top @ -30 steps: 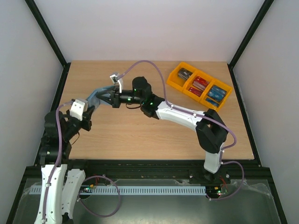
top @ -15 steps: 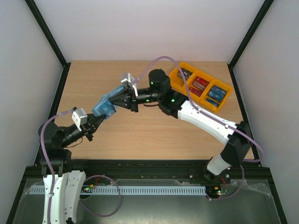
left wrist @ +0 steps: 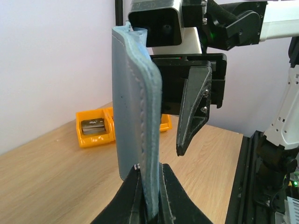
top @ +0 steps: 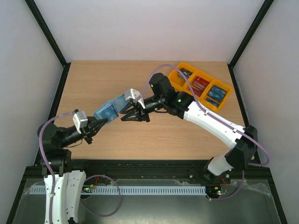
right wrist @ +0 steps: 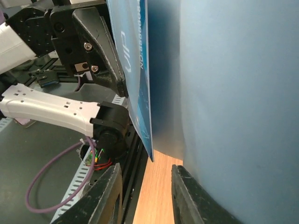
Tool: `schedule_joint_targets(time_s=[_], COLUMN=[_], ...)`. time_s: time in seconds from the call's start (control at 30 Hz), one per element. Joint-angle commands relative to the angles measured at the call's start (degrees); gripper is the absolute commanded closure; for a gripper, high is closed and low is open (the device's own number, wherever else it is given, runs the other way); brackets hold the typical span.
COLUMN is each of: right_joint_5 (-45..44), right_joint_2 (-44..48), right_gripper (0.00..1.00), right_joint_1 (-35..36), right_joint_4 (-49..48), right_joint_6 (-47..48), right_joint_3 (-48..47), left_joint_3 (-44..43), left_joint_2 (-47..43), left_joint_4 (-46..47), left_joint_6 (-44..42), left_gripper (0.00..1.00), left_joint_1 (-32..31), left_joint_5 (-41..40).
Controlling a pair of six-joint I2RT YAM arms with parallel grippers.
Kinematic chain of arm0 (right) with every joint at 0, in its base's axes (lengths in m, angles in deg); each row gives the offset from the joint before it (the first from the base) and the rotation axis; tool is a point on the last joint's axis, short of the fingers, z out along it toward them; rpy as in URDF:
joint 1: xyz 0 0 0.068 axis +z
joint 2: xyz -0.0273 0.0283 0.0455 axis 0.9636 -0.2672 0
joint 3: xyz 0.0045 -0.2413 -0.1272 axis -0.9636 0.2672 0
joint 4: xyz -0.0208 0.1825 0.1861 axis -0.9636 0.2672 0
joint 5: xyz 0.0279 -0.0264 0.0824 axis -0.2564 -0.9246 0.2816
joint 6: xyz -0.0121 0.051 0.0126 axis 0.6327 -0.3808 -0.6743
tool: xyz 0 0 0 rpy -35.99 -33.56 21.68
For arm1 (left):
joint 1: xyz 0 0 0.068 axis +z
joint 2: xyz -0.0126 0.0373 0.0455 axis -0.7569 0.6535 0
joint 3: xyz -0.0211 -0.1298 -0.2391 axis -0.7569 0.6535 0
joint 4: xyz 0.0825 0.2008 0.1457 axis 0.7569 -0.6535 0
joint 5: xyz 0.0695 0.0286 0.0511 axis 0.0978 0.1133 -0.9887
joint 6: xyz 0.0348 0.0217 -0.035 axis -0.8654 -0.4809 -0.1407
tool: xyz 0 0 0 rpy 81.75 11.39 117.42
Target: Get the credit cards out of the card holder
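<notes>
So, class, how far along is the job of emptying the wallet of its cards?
Done: cards lie in all three bins of the tray. In hand: the left pincer holds the wallet off the table; the right pincer is open beside it, gripping nothing. A blue card shows at the wallet's edge. To do: pull that card and bin it; whether more are inside cannot be seen.
</notes>
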Motion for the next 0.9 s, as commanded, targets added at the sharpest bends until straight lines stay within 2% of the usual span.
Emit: schedule_joint_targets(time_s=[0.0,0.1,0.3,0.43,0.67,0.7,0.77,0.87], right_joint_5=[-0.27,-2.27,-3.31,-3.11,-3.22,-2.99,-2.39,-2.30], right_joint_2=[1.53,2.13,2.52,0.84,0.18,0.13,-0.29,-1.22], right_gripper=[0.69,0.71,0.84,0.84,0.94,0.93,0.83,0.81], right_joint_1=[0.38,0.38,1.08,2.40,2.83,2.85,2.97,4.02], right_joint_4=[0.30,-5.75,-22.30,-20.18,-20.44,-20.56,-19.86,-19.54], right_joint_6=[1.63,-2.90,-13.66,-11.90,-11.86,-11.92,-11.68,-11.82], right_joint_3=[-1.80,-0.57,3.16,1.51,0.77,0.81,0.59,-0.01], left_joint_3=[-0.26,-0.18,0.48,0.21,0.59,0.69,0.88,1.03], left_joint_2=[-1.25,-1.25,-1.18,-1.33,-1.71,-1.71,-1.78,-1.80], left_joint_4=[0.71,0.45,2.07,1.61,0.38,0.43,0.53,0.96], left_joint_6=[-4.05,-5.49,-5.05,-5.23,-6.48,-6.51,-6.58,-6.36], left_gripper=[0.98,0.98,0.98,0.98,0.98,0.98,0.98,0.98], left_joint_1=[0.26,0.26,0.26,0.26,0.26,0.26,0.25,0.26], left_joint_5=[3.33,3.61,3.70,3.51,3.95,3.95,3.67,3.08])
